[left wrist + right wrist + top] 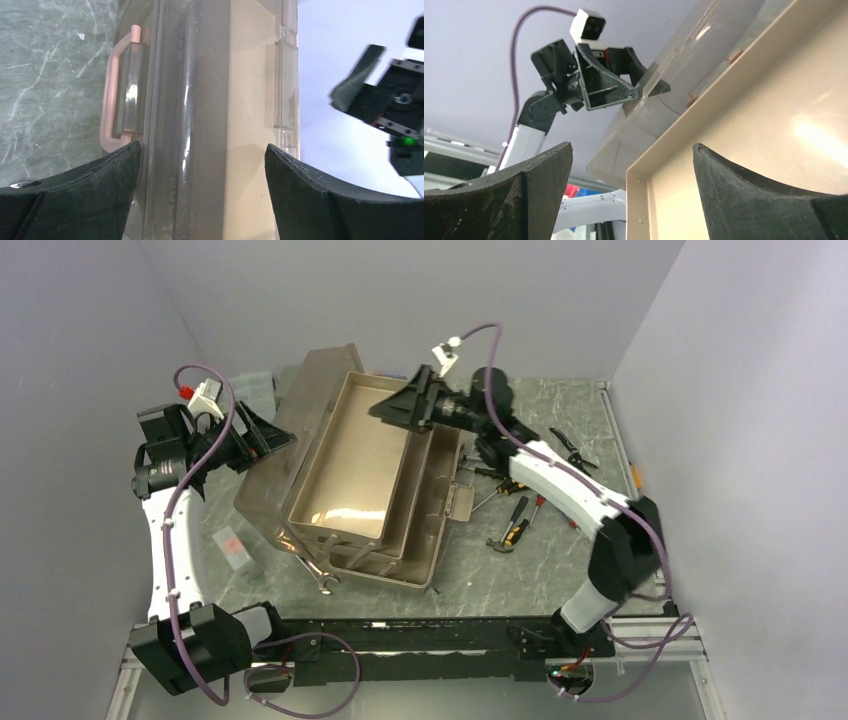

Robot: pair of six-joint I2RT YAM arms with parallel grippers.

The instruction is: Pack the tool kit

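- Left gripper [272, 440]: jaws wide apart, straddling the toolbox [430, 530] lid [310, 400].
- Right gripper [392, 408]: jaws apart over the toolbox tray [350, 460], at its far corner.

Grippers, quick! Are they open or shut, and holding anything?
Left gripper: open, empty, by the smoky lid.
Right gripper: open, empty, at a corner of the tan tray.

Pink handle [111, 90]: lower end just above the left gripper [202, 147].
Lid [210, 100]: cut off by the picture edge above and below this gripper.
Tray [774, 150]: cut off right of the right gripper [631, 146].
Clear box [258, 390]: beyond the left gripper, partly hidden by it.
Screwdrivers [520, 508]: behind the right gripper, partly under its arm, too small to count.
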